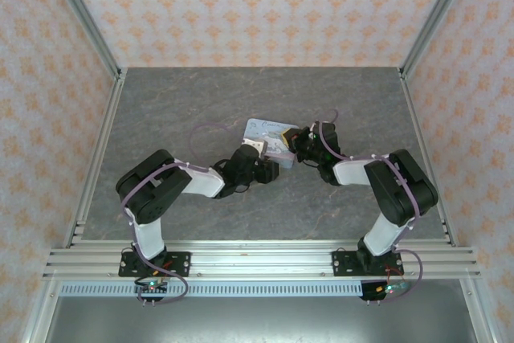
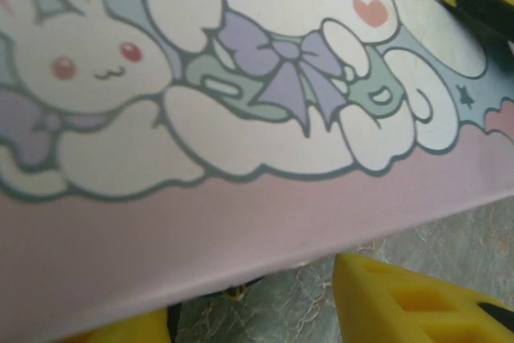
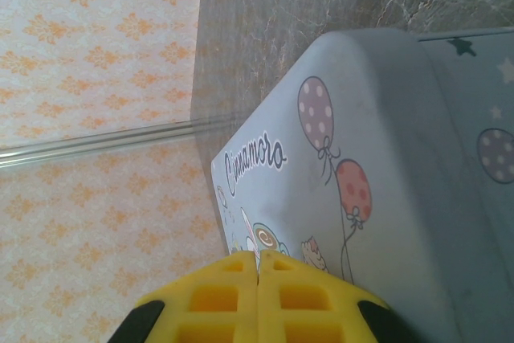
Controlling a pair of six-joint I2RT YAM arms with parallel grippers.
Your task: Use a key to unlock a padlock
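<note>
Tin (image 1: pixel 267 128): is lying mid-way across the table (image 1: pixel 185 102), between both arms.
Left gripper (image 1: pixel 255 147): is hovering at the Tin's near-left corner, its 2 yellow fingers (image 2: pixel 418 299) standing apart, not clamping anything.
Right gripper (image 3: pixel 258 275): is pressing its 2 fingers together, tips over the Tin's top.
Padlock and key: too small to make out; cannot tell where they are sitting.

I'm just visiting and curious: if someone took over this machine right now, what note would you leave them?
Left pincer: open, at the lower edge of the cartoon tin.
Right pincer: shut, pointing at the tin.
The tin lies near the middle of the table.
Padlock and key: too small to tell.
Done: nothing I can confirm. Left: unlock the padlock.
</note>
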